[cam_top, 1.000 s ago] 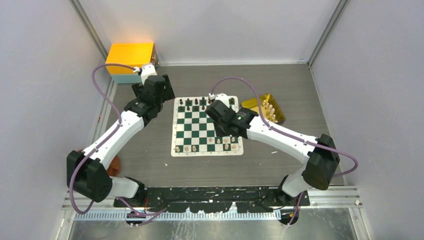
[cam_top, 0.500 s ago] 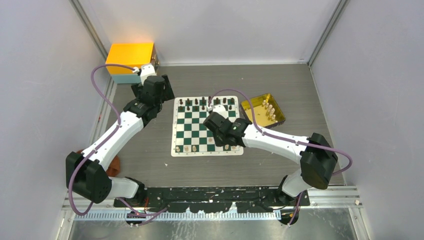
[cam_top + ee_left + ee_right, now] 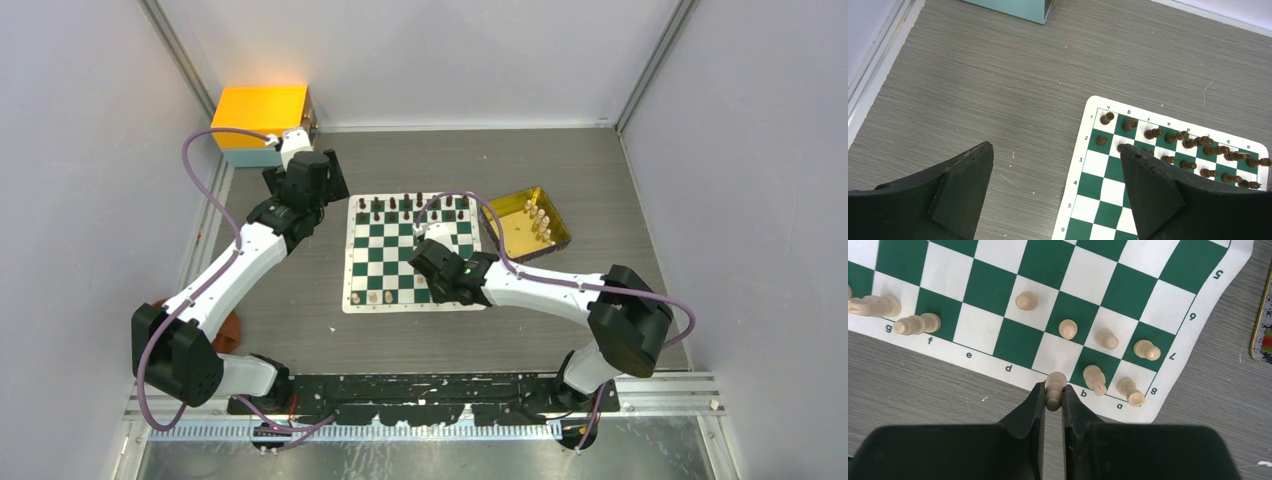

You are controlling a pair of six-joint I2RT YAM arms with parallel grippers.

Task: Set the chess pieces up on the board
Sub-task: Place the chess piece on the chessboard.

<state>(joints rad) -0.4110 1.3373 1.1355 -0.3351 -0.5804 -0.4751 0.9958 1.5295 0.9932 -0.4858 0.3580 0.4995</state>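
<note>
The green and white board [image 3: 390, 255] lies mid-table. Dark chess pieces [image 3: 392, 204] fill its far rows, seen also in the left wrist view as dark pieces [image 3: 1154, 133]. Pale pieces [image 3: 1068, 329] stand on the near rows at the board's [image 3: 1013, 340] right end, and a few more pale ones [image 3: 372, 297] at its left end. My right gripper [image 3: 1053, 388] is shut on a pale piece [image 3: 1055, 379], held over the board's near edge beside column b. In the top view that gripper [image 3: 438, 285] is hidden under its wrist. My left gripper [image 3: 1056, 147] hangs open and empty beside the board's [image 3: 1103, 172] far left corner.
A gold tray [image 3: 510, 228] holding more pale pieces [image 3: 540, 220] sits right of the board; its edge [image 3: 1262, 325] shows in the right wrist view. An orange box [image 3: 262, 108] stands at the back left, behind my left gripper [image 3: 325, 172].
My right arm has swung from the board's right side toward its near edge, carrying the pale piece. The left arm has not moved.
</note>
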